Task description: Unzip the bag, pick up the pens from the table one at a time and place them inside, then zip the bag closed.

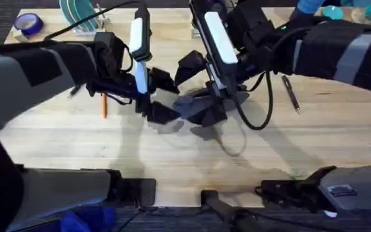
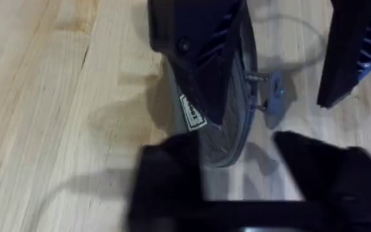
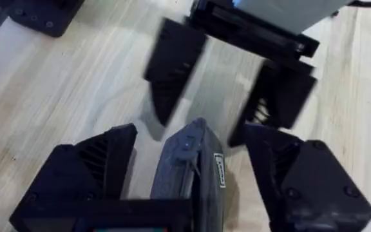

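Note:
The grey-blue bag [image 1: 190, 104] lies at the middle of the table [image 1: 172, 154], and both arms meet over it. My left gripper [image 1: 161, 113] is open at the bag's left end. In the left wrist view that end of the bag [image 2: 227, 138] sits between the fingers of the left gripper [image 2: 243, 177], close to one of them, and the zipper pull [image 2: 274, 96] sticks out sideways. My right gripper [image 3: 192, 177] is open and straddles the bag [image 3: 185, 161]. An orange pen [image 1: 104, 105] lies to the left. A dark pen [image 1: 292, 94] lies to the right.
A roll of blue tape [image 1: 28, 24] and teal plates [image 1: 76, 9] stand at the far left of the table. The thin shadow of a cable falls in front of the bag. Bare wood lies along the near side.

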